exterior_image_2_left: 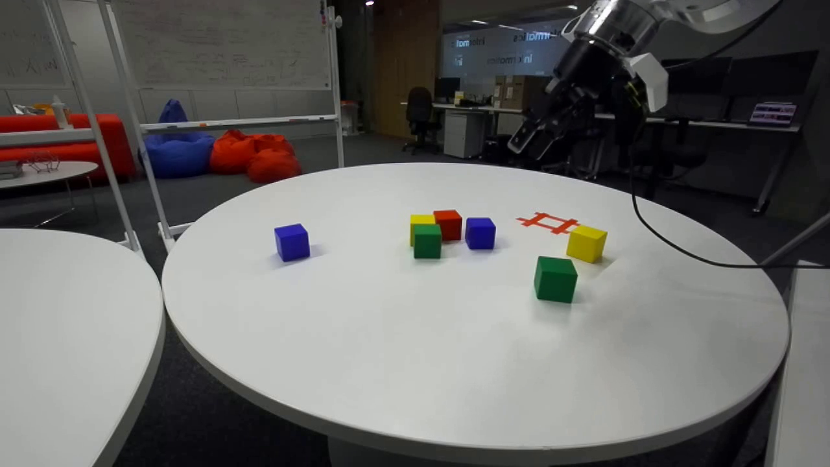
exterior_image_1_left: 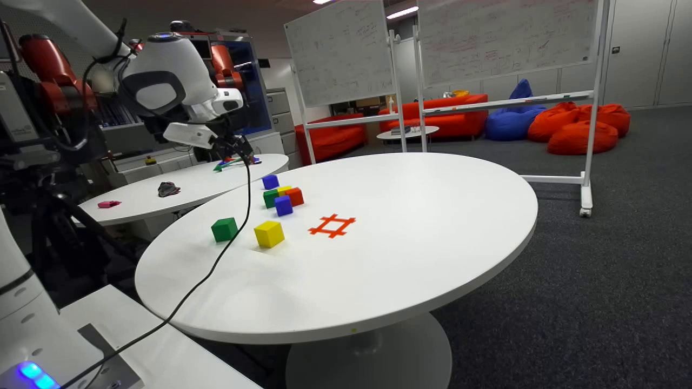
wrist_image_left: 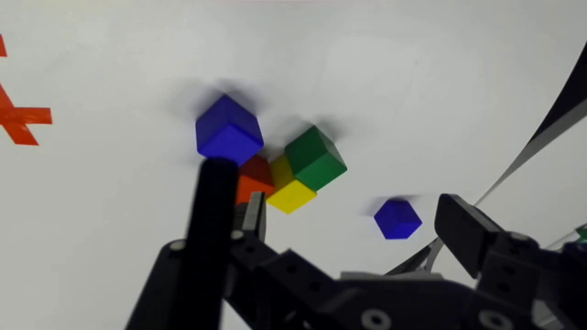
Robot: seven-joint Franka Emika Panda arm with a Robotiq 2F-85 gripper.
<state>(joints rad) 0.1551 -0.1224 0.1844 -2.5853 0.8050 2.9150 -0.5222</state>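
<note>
On the round white table (exterior_image_2_left: 363, 363), seen in an exterior view, a green block (exterior_image_2_left: 556, 279) sits nearest, right of the middle, with a yellow block (exterior_image_2_left: 586, 244) just beyond it to the right. About level with that yellow one, a lone blue block (exterior_image_2_left: 292, 242) stands at the left, well apart from the group in the middle. There, a grouped green block (exterior_image_2_left: 427, 241) touches a grouped yellow block (exterior_image_2_left: 422, 219) on its far side; a red block (exterior_image_2_left: 448, 226) is close against them to the right, and a second blue block (exterior_image_2_left: 480, 233) lies just beside the red one, farther right. Beyond, at the right, orange-red tape (wrist_image_left: 20, 115) marks a square with crossed corners. The gripper (wrist_image_left: 352, 201) hangs well above the table, its jaws standing wide apart; the wrist view looks down past it onto the group and the lone blue block. A black cable (exterior_image_2_left: 746, 266) runs from the arm (exterior_image_2_left: 707, 16) down to the right. Farther off, a whiteboard (exterior_image_2_left: 220, 48) stands at the left, with red bean bags (exterior_image_2_left: 275, 165), a blue bean bag (exterior_image_2_left: 178, 152) and a red sofa (exterior_image_2_left: 121, 144) beyond it; brown boxes (exterior_image_2_left: 522, 92) are on a desk at the back.
</note>
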